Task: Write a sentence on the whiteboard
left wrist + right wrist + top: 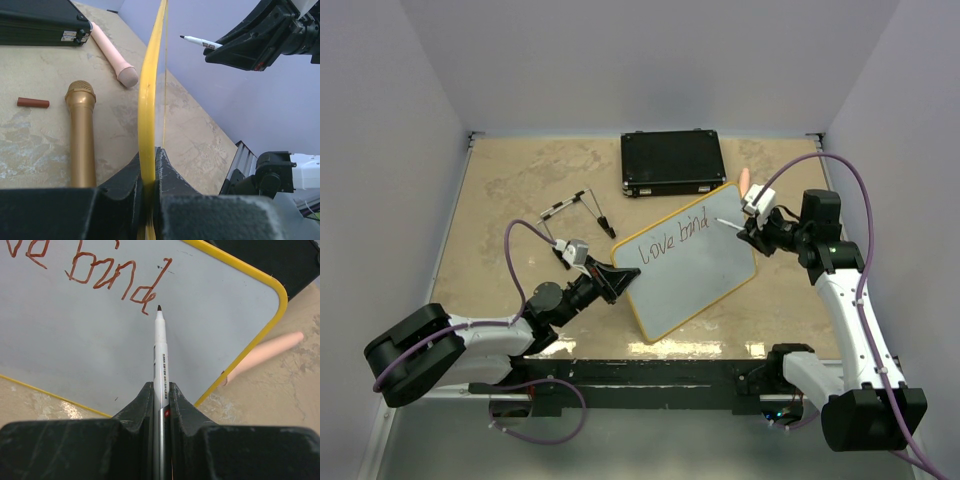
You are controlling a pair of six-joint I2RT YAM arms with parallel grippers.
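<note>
Left gripper [618,281] is clamped narrow on the yellow rim of the whiteboard [695,272], gripping it at the board's near-left edge. In the left wrist view the two black fingers [131,172] pinch the frame, and the whiteboard [149,90] shows edge-on as a thin yellow curve.

Right gripper [747,230] sits at the whiteboard's far-right corner, closed tight around a white marker [727,223]. In the right wrist view the marker [160,350] sticks straight out from between the fingers of the right gripper [161,390], its dark tip just below the last written letter. From the left wrist view the marker [198,41] tip looks a little off the board's face.

The whiteboard [75,345] is held slantwise above a tan table [500,180]. The sentence [674,238] so far reads "love bind" in thin reddish-brown cursive [100,275], running along the board's far edge.

Beyond the whiteboard's far edge rests a black case [672,163]. A pink microphone [265,352] lies just off the board's far-right corner. In the left wrist view, a gold microphone [82,135] lies on the table beside the board's rim, with a small red-brown cap [33,102] near it.
</note>
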